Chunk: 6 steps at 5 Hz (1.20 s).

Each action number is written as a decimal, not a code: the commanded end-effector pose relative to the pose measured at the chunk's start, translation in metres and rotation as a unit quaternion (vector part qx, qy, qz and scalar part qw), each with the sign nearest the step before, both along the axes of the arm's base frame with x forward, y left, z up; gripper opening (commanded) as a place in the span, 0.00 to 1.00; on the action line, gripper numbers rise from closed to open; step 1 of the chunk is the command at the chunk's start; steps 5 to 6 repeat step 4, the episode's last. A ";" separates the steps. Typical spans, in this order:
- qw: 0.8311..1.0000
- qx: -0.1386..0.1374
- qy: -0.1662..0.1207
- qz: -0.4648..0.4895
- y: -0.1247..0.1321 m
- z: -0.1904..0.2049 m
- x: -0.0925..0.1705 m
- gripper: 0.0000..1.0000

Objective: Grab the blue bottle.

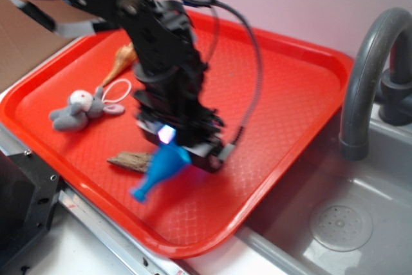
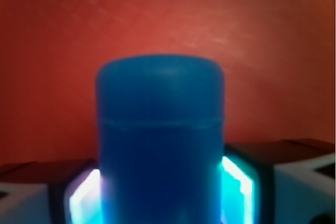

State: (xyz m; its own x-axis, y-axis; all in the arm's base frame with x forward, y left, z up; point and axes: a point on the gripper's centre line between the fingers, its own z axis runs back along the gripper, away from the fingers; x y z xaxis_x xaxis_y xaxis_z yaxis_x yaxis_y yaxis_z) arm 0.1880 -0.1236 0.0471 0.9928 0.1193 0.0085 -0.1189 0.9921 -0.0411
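Note:
The blue bottle (image 1: 161, 167) hangs tilted above the red tray (image 1: 283, 88), its narrow neck and flared mouth pointing down to the lower left. My gripper (image 1: 177, 149) is shut on its wide body, just under the black arm. In the wrist view the blue bottle (image 2: 160, 145) fills the middle, its side towards the camera, with my gripper (image 2: 160, 190) pressed on both sides. The glowing pads (image 2: 86, 195) touch the bottle's walls. Only red tray surface (image 2: 273, 40) shows behind it.
On the tray lie a grey plush toy (image 1: 80, 111) with a white loop, a brown wood-like piece (image 1: 132, 161) and an orange-tan item (image 1: 121, 59) at the back left. A grey faucet (image 1: 370, 69) and sink with drain (image 1: 341, 227) are at the right.

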 end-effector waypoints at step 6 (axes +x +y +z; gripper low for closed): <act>0.998 -0.015 -0.006 -0.063 0.104 0.140 0.011 0.00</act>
